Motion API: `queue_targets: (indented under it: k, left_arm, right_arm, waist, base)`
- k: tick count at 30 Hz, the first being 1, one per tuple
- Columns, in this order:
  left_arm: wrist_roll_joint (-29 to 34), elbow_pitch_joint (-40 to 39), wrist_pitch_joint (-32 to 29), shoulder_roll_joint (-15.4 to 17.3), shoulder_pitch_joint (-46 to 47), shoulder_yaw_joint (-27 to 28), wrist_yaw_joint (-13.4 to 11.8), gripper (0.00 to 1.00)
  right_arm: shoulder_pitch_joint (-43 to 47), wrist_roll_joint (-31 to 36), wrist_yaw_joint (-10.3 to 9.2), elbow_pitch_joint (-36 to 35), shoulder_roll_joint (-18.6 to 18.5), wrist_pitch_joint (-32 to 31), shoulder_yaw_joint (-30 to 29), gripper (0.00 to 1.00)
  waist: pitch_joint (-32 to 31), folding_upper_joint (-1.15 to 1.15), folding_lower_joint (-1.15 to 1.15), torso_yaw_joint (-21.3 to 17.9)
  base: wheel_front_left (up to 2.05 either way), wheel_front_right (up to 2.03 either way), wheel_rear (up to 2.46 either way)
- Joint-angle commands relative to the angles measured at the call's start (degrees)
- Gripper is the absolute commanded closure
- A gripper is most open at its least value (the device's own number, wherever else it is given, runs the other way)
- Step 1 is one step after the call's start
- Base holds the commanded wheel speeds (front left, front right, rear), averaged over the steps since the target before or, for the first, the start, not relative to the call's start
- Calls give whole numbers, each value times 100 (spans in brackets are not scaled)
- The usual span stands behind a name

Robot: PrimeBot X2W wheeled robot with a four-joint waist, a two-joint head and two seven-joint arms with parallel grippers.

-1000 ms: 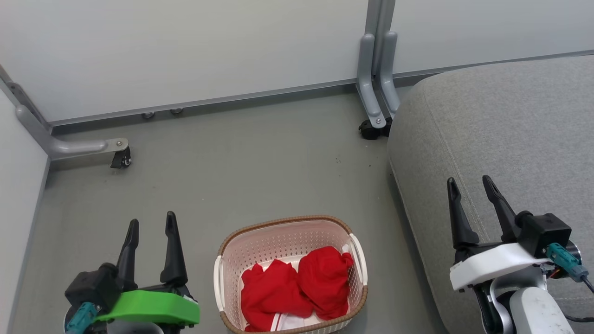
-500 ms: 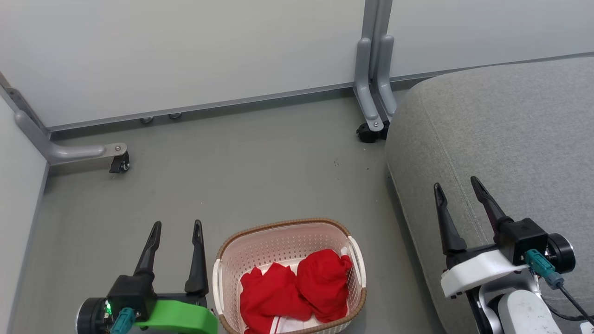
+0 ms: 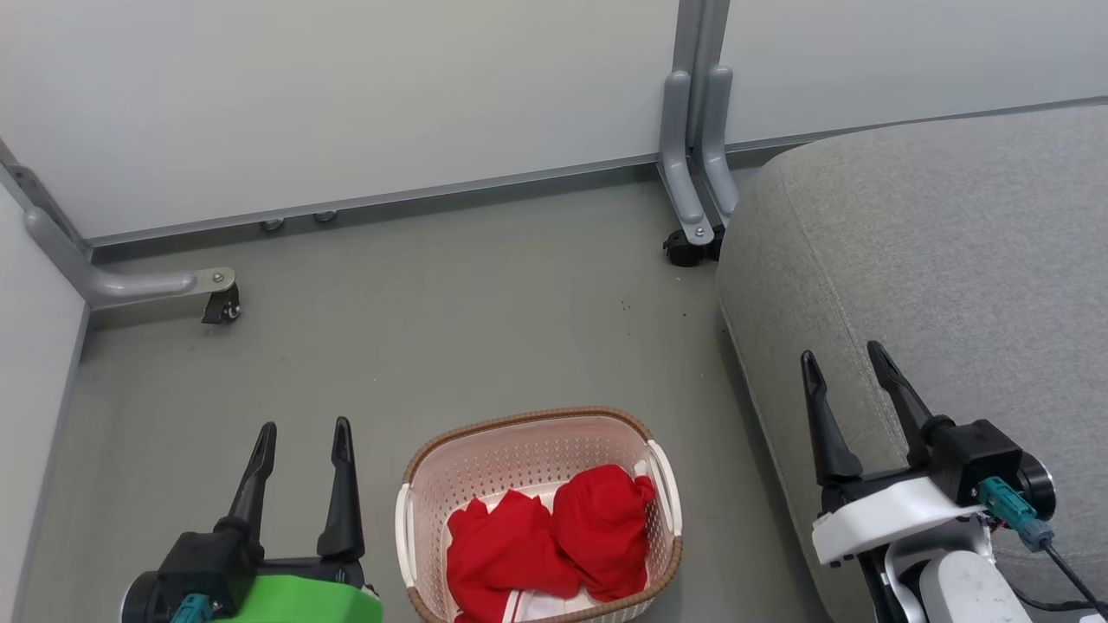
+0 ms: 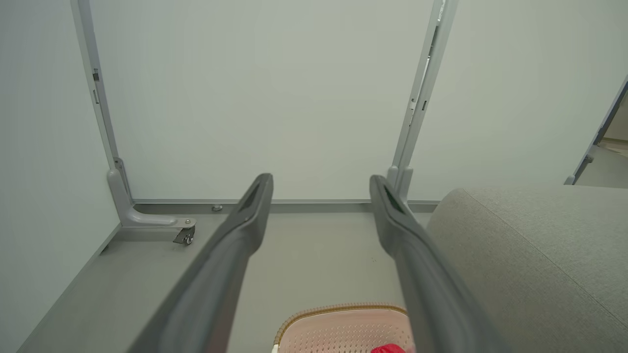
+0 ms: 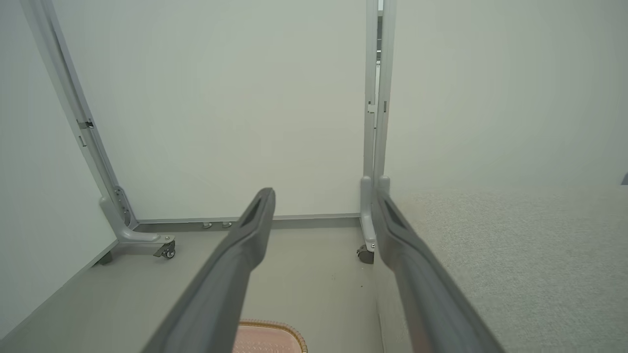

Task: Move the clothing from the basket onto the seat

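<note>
Fingers of the left gripper (image 3: 303, 426), lower left, are held apart and empty. At bottom centre the clothing (image 3: 554, 532) is bunched in the basket (image 3: 528, 417), long axis left to right, no end pointing clearly. A descent from above onto one bundle is advised. Lower right, the right gripper (image 3: 841, 351) is spread, empty, seen against the seat (image 3: 952, 260).

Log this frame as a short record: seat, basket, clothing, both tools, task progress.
seat: grey cushion, at the robot's right
basket: on the floor, left of the seat
clothing: two red pieces bunched inside the basket, white trim showing; none on the seat
left tool: open, empty, left of the basket
right tool: open, empty, above the seat's edge
progress: not started
</note>
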State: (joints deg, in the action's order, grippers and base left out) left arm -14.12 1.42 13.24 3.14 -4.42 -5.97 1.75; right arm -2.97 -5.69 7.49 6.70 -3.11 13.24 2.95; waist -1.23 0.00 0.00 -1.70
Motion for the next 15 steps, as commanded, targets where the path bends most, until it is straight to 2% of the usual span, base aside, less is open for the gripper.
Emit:
queue_targets:
  k: [1,6,15]
  left_arm:
    - [94,6,54,-2,-86,76,77,0]
    - [94,88,103,-25,-100,169,203,0]
    - [361,190,192,-21,-133,47,311,0]
  right_arm:
    - [33,-31,0,15,-5,54,34,0]
    - [49,-231,0,74,6,106,72,0]
    - [57,51,0,36,12,196,94,0]
  waist:
    - [3,0,0,-6]
    - [14,0,0,-29]
    - [30,0,0,-53]
  base:
    - [0,0,0]
    - [0,0,0]
    - [0,0,0]
